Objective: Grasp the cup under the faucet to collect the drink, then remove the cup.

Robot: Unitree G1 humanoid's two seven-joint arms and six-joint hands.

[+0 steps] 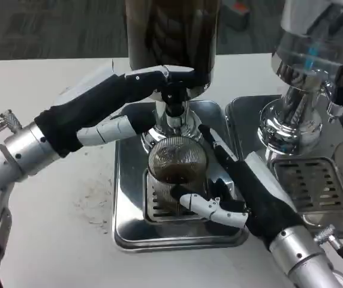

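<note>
Left hand (129,102) reaches across to press the faucet lever (172,90), fingers extended on it. Beneath the spout, the ribbed cup (176,165) stands on the drip tray (129,198), part-filled, and right hand (234,192) wraps it. Holding the lever too long could overflow the cup; a hasty pull could spill.

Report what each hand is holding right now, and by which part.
The right hand holds the ribbed glass cup by its lower side, fingers wrapped around it. The left hand rests on the faucet lever of the dispenser.
</note>
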